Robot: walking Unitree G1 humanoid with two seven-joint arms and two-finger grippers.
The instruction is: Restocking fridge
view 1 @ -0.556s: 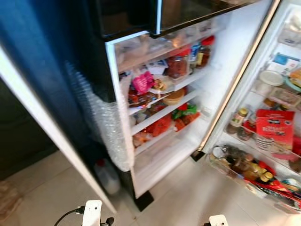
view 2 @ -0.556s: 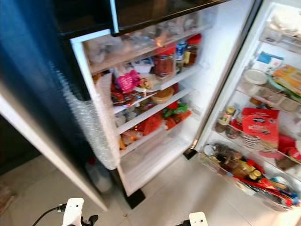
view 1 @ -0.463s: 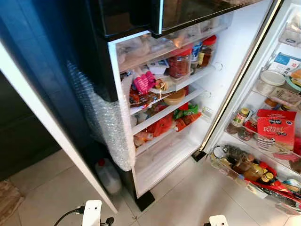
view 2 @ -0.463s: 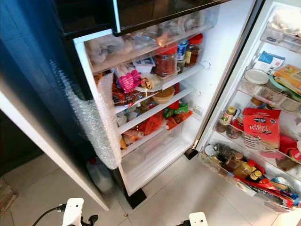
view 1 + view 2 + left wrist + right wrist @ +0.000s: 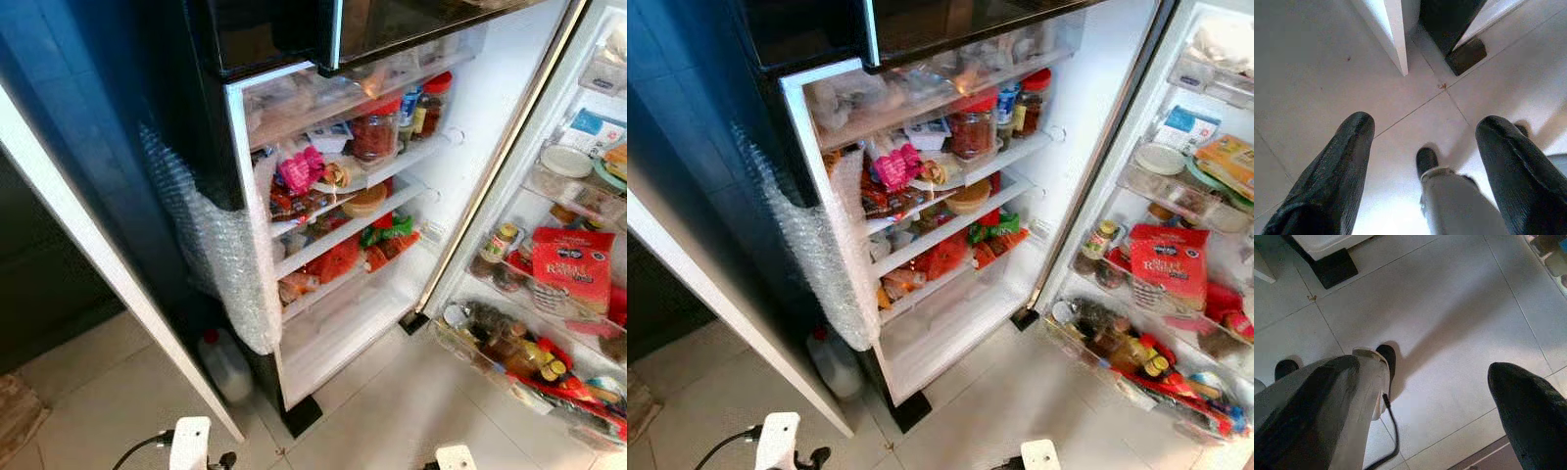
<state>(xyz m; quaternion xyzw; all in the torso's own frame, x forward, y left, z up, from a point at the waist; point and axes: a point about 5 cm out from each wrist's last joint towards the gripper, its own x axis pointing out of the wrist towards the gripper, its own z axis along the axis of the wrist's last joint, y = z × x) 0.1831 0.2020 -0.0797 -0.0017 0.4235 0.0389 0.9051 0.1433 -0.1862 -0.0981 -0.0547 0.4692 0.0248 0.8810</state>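
While the fridge (image 5: 392, 186) stands open, left claw (image 5: 1420, 161) and right claw (image 5: 1420, 401) hang spread.

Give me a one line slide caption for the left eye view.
Open fridge with crowded shelves and stocked door racks, bubble wrap hanging off its left edge, above a tiled floor.

Little can be read. A red packet (image 5: 571, 268) in the open fridge door's rack on the right carries large white lettering in two lines on its front, too blurred to make out for certain. The jars (image 5: 373, 131) on the upper shelf and the bottles (image 5: 509, 343) in the door's lowest rack bear labels too small to read.
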